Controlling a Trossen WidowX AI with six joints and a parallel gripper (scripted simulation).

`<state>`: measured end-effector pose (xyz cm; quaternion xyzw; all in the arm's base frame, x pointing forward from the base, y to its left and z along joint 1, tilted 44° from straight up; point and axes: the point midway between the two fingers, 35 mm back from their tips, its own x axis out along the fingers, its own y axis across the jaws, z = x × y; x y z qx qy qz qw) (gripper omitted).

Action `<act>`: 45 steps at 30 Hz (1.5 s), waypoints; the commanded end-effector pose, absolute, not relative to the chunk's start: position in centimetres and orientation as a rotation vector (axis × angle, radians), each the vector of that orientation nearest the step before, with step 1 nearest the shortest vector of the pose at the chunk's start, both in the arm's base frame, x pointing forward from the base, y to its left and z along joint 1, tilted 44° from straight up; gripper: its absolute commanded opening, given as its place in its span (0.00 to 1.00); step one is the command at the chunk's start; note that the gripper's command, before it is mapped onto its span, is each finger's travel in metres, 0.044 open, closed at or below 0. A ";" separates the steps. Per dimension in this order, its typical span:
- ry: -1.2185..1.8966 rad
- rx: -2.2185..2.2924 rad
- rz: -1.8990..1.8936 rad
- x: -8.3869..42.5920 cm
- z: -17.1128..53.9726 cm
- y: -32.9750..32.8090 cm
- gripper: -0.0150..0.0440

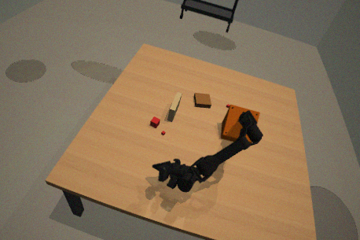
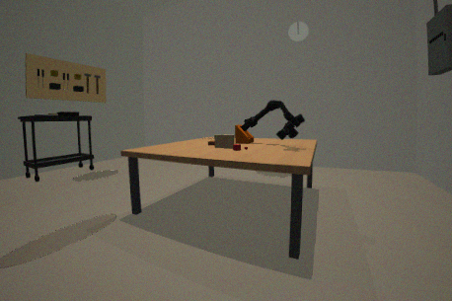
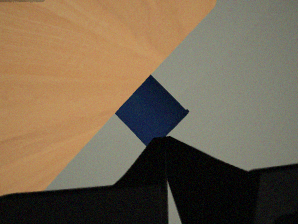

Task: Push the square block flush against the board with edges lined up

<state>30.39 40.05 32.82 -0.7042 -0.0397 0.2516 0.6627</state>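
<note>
Seen from the top, the black hand (image 1: pixel 156 166) (image 2: pixel 280 136) (image 3: pixel 162 145) is nearest, up above the table (image 1: pixel 118 142) (image 2: pixel 217 157) (image 3: pixel 75 75), shut with nothing in it. The little red cube (image 1: pixel 155 122) (image 2: pixel 237 147) is at its 12 o'clock. Farther, toward 1 o'clock, the pale board (image 1: pixel 175 106) (image 2: pixel 224 141) stands up (like a tiny wall). The brown square block (image 1: pixel 202 100) (image 2: pixel 211 143) is near the board's 3 o'clock, not touching.
</note>
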 end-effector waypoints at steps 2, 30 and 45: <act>-0.045 -1.585 0.604 31.8 31.2 39.9 0.25; 0.455 -1.331 0.813 42.4 18.9 32.7 0.25; 0.771 -1.075 0.883 45.4 12.6 26.7 0.25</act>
